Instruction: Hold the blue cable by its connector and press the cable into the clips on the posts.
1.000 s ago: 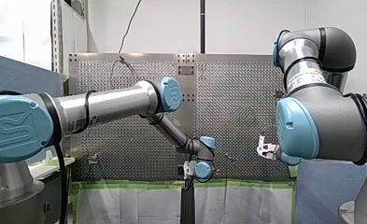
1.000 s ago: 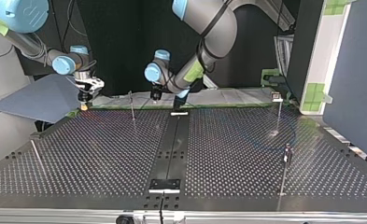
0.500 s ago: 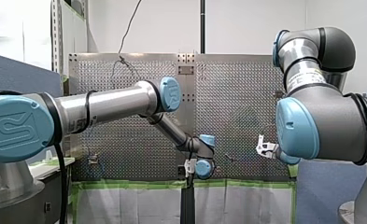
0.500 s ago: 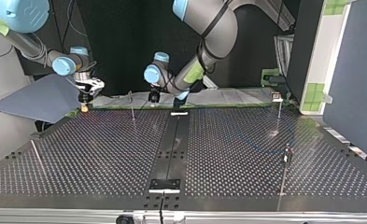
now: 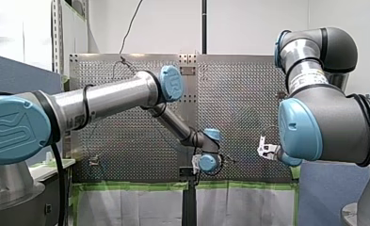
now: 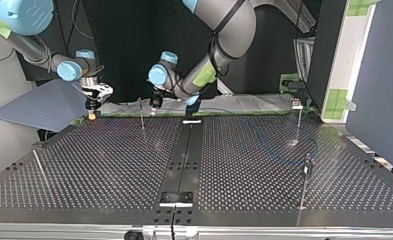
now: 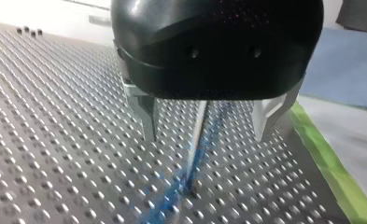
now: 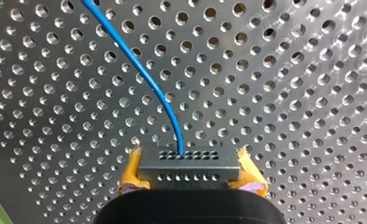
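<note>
In the right wrist view my right gripper (image 8: 193, 179) is shut on the grey connector (image 8: 189, 167), with a yellow pad (image 8: 130, 172) on each side. The blue cable (image 8: 144, 70) leaves the connector and curves away over the perforated plate. In the left wrist view my left gripper (image 7: 205, 136) is open, its metal fingers (image 7: 148, 119) wide apart just above the plate. A thin post (image 7: 199, 126) and the blue cable (image 7: 197, 161) lie ahead between them. In the top view my left gripper (image 6: 154, 108) hangs beside a post (image 6: 141, 114), and my right gripper (image 6: 90, 113) is at the far left corner.
More thin posts stand at the top view's right (image 6: 299, 120), at its near right (image 6: 305, 172) and at its left (image 6: 38, 162). A black rail (image 6: 184, 160) runs down the table's middle. Green tape (image 7: 328, 163) marks the table edge beside my left gripper.
My left gripper has swung toward the top view's left, closer to the thin post there. My right gripper has stayed in place with the connector.
</note>
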You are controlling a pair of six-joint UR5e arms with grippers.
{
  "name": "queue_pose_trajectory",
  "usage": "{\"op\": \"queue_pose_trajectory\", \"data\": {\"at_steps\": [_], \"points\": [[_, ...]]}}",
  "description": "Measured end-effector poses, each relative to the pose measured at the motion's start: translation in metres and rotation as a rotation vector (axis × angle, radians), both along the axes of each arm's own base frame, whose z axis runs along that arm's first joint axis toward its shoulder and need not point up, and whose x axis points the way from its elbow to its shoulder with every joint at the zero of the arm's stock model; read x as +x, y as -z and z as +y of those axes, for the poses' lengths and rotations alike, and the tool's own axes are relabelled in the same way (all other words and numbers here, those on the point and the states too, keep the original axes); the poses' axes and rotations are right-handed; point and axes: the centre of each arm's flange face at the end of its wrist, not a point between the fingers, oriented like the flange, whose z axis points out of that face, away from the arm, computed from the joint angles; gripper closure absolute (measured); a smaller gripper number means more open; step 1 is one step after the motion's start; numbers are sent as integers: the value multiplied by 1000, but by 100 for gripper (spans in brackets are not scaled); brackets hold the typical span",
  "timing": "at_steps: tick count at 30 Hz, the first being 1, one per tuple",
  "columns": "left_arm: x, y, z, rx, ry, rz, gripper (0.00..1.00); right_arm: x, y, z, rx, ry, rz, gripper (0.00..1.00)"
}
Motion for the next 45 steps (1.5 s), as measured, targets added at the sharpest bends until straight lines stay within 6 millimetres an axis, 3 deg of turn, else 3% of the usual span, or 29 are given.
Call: {"op": "queue_pose_trajectory", "data": {"at_steps": [4, 11, 16, 30, 45], "points": [[-12, -9, -5, 20, 27, 5, 0, 2, 0, 1, 4, -3, 0, 100], [-34, 1, -8, 69, 77, 45, 0, 3, 1, 2, 11, -5, 0, 100], [-39, 5, -7, 79, 83, 53, 0, 4, 1, 3, 14, -6, 0, 100], [-61, -3, -32, 66, 129, 36, 0, 5, 2, 4, 17, -8, 1, 100], [-68, -2, -36, 60, 133, 44, 0, 7, 2, 4, 22, -19, -10, 100]]}}
